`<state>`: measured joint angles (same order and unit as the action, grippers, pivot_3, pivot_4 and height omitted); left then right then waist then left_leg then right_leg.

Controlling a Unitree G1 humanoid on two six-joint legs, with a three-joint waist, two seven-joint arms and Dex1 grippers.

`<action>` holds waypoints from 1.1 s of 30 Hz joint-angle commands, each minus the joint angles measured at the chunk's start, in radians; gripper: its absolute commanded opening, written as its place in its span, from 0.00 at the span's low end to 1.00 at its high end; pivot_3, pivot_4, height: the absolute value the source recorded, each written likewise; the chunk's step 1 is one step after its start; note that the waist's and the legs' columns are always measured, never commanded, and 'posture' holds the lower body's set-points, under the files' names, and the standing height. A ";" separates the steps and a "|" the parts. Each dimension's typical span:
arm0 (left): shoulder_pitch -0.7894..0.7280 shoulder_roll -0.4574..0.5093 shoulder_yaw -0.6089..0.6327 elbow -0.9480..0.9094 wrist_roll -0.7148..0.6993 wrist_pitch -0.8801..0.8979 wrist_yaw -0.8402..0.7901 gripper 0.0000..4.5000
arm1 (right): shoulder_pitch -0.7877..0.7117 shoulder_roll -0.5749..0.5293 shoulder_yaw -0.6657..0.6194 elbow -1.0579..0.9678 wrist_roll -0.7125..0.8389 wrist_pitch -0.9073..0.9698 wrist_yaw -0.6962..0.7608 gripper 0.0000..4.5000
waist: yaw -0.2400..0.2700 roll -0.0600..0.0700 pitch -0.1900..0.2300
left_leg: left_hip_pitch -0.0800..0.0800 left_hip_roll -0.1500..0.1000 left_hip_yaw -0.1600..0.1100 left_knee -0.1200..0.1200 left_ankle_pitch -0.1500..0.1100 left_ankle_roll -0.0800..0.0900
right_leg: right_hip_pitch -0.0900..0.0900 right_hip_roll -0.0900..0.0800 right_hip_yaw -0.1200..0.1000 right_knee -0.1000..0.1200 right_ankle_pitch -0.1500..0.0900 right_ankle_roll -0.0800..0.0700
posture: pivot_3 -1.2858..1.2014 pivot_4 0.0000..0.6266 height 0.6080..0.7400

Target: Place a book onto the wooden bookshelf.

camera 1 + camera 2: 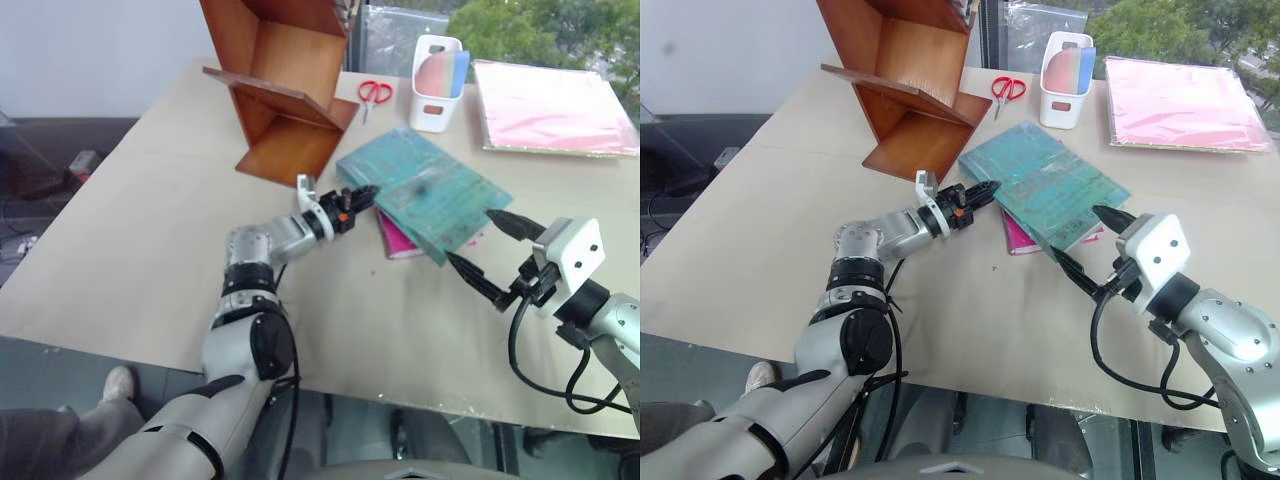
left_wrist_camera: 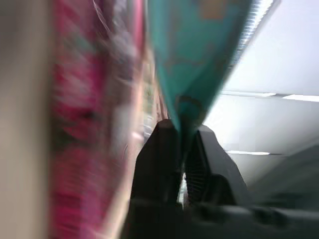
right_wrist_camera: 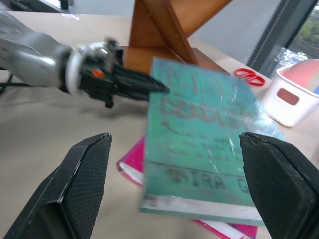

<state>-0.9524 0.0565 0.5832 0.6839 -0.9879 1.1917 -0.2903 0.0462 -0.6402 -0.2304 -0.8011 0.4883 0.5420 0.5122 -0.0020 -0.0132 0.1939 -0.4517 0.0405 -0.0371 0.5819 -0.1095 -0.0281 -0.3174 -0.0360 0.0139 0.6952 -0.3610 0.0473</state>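
Left gripper (image 1: 362,194) clamped on the near-left edge of the book (image 1: 425,190), lifting that edge off the pink book (image 1: 400,240) beneath. Right gripper (image 1: 1083,242) spread wide, level, one finger at each side of the book's near-right corner, not touching. Bookshelf (image 1: 285,85) just behind on the counter (image 1: 150,230), scissors (image 1: 375,93) and white holder (image 1: 437,85) beyond.
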 commanded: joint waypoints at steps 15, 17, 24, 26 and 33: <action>-0.231 0.182 -0.355 -0.311 0.104 0.069 -0.094 0.00 | -0.029 0.098 -0.189 -0.009 0.177 -0.149 -0.004 0.94 | -0.015 0.000 0.001 | 0.001 0.000 0.001 -0.001 0.000 0.000 | -0.001 0.001 0.002 0.000 0.000 0.000 | 0.52 0.24 1.00; -0.248 0.253 -0.471 -0.352 0.171 -0.004 -0.232 0.00 | -0.047 0.110 -0.173 0.005 0.172 -0.164 -0.007 0.94 | -0.013 0.000 0.000 | 0.001 0.000 0.002 -0.002 0.000 0.000 | -0.001 0.001 0.002 -0.001 0.000 0.000 | 0.52 0.24 1.00; -0.266 0.516 -0.815 -0.556 0.639 -0.739 -0.652 0.00 | -0.110 0.139 -0.166 0.064 0.207 -0.206 -0.004 0.94 | -0.008 0.001 0.001 | -0.001 0.000 0.004 -0.004 0.000 -0.001 | -0.003 0.001 0.003 -0.002 0.000 0.000 | 0.52 0.24 1.00; -0.285 0.539 -0.831 -0.548 0.733 -0.923 -0.674 0.00 | -0.123 0.144 -0.175 0.075 0.227 -0.223 0.002 0.94 | -0.004 0.001 0.001 | -0.002 0.000 0.005 -0.004 0.000 0.000 | -0.005 0.000 0.004 -0.002 0.000 0.000 | 0.52 0.24 1.00; -0.400 0.580 -0.859 -0.394 0.970 -1.330 -0.736 0.00 | -0.132 0.144 -0.126 0.105 0.171 -0.336 0.065 0.94 | -0.005 0.001 0.001 | -0.009 0.000 0.004 -0.002 0.000 0.000 | -0.013 0.001 0.004 -0.001 0.000 0.000 | 0.52 0.24 1.00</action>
<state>-1.3086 0.6185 -0.2710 0.2672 -0.0705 -0.0402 -1.0098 -0.0734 -0.4972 -0.3626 -0.6865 0.6627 0.2434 0.5608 -0.0072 -0.0121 0.1949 -0.4609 0.0410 -0.0327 0.5796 -0.1097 -0.0276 -0.3305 -0.0353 0.0181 0.6947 -0.3614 0.0473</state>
